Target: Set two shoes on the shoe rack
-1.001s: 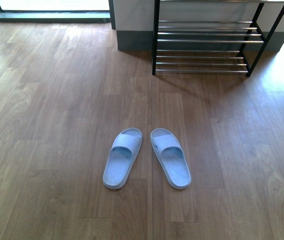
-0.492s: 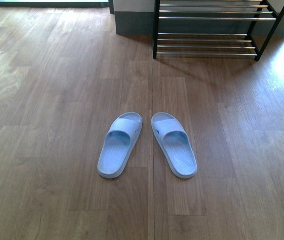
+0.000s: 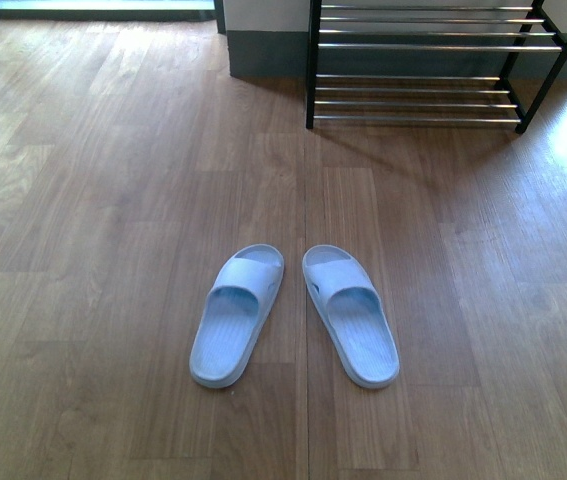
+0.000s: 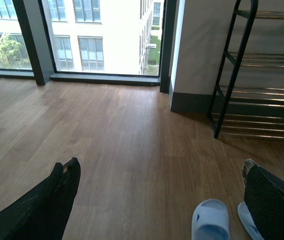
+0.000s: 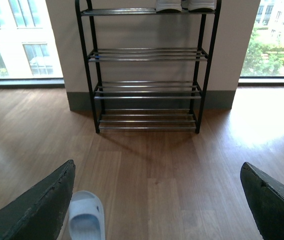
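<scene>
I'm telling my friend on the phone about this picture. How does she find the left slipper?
Find the black rack with silver rods at the back, then come toward the camera over the wooden floor to two pale blue slippers lying side by side. The left slipper is the one whose heel swings out to the left, while the right slipper has its heel out to the right.

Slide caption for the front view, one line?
Two pale blue slippers side by side on the wood floor, black shoe rack beyond them; no arms in view.
</scene>
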You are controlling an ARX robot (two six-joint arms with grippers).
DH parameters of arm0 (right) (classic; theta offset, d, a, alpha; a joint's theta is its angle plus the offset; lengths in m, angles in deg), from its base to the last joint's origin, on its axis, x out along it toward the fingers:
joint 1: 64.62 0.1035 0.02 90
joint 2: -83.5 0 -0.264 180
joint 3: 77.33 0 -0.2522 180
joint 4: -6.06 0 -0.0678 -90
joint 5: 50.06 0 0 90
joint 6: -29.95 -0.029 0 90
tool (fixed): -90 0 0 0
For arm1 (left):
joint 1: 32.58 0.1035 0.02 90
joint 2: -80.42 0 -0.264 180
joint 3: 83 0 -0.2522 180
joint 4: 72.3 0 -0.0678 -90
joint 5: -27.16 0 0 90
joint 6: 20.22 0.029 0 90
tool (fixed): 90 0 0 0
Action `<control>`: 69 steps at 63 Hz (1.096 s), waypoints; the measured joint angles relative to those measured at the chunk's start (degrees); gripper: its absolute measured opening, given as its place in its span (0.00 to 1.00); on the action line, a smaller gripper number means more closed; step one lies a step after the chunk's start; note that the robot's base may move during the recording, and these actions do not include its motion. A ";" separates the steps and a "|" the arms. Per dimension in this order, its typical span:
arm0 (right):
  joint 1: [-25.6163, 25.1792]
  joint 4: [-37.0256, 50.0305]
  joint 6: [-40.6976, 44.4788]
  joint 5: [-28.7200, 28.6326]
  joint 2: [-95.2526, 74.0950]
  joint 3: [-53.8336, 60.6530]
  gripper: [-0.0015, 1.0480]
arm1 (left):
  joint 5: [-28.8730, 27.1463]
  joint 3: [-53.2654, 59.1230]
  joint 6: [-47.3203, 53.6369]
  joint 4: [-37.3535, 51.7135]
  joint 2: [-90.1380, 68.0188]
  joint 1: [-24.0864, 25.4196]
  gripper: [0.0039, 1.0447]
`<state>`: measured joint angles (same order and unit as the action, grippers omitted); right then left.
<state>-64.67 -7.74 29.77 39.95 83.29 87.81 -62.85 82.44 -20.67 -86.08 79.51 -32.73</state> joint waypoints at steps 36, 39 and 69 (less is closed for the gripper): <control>0.83 7.19 -1.20 -8.59 -10.14 -0.17 0.91 | 0.02 0.00 0.00 0.00 0.00 0.00 0.91; 3.37 16.72 -0.94 -8.22 -22.53 -0.26 0.91 | 0.00 0.00 0.00 0.00 0.00 0.00 0.91; 13.05 63.95 5.86 -5.90 -125.42 -25.07 0.91 | 0.00 0.00 0.00 0.00 0.00 0.00 0.91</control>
<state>-51.63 56.22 35.62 34.05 -42.13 62.74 -62.85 82.44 -20.67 -86.08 79.51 -32.73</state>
